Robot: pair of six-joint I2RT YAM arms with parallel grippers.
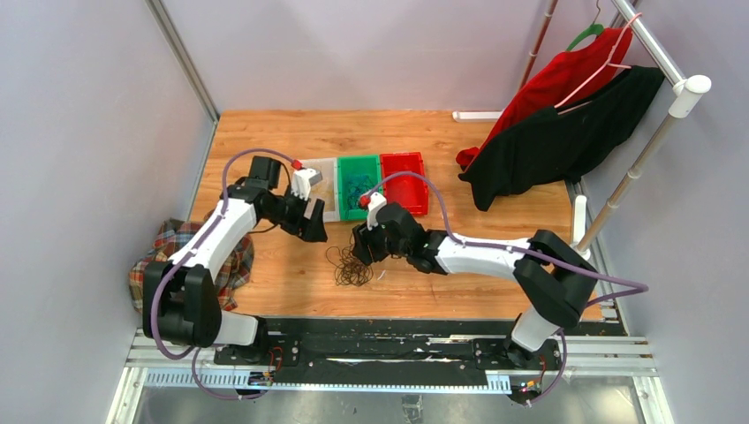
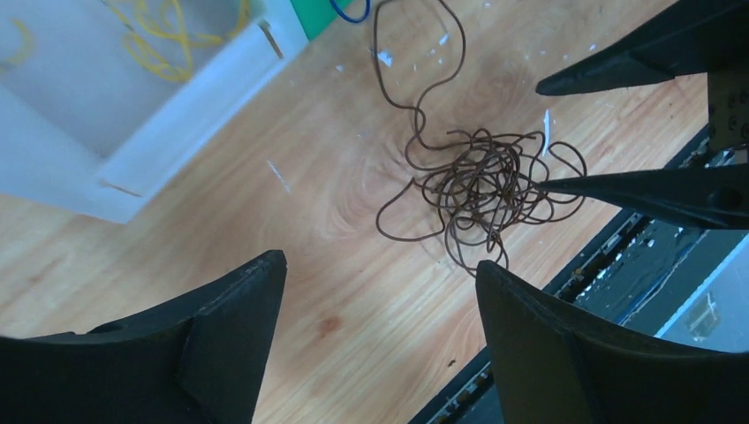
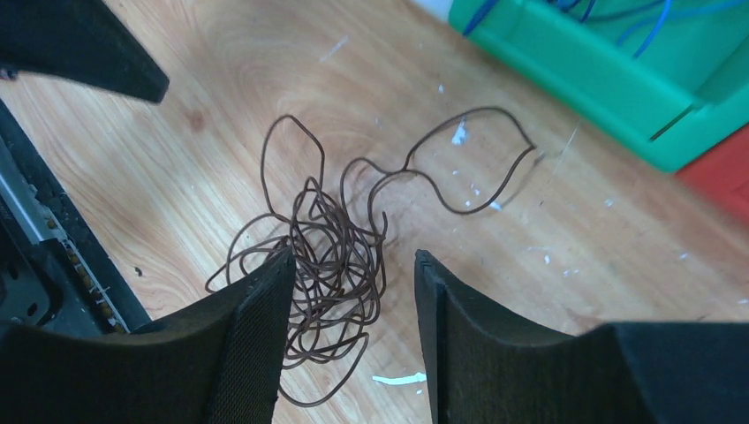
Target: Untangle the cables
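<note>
The cables show as a loose tangle of thin dark brown wire (image 1: 347, 268) on the wooden table, between the two arms. My right gripper (image 3: 353, 259) hovers open right over the tangle (image 3: 331, 256); some loops lie between its fingers, but nothing is clamped. One long loop trails off toward the green bin. My left gripper (image 2: 380, 265) is open and empty, just left of the tangle (image 2: 481, 190) and apart from it. From above, the left gripper (image 1: 313, 230) and right gripper (image 1: 360, 253) face each other across the pile.
Behind the tangle stand three bins side by side: a clear-white bin (image 2: 132, 132) holding yellow wire, a green bin (image 3: 601, 75) holding blue wire, and a red bin (image 1: 404, 181). A plaid cloth (image 1: 190, 252) lies at the left. Clothes hang on a rack (image 1: 565, 124) at the right.
</note>
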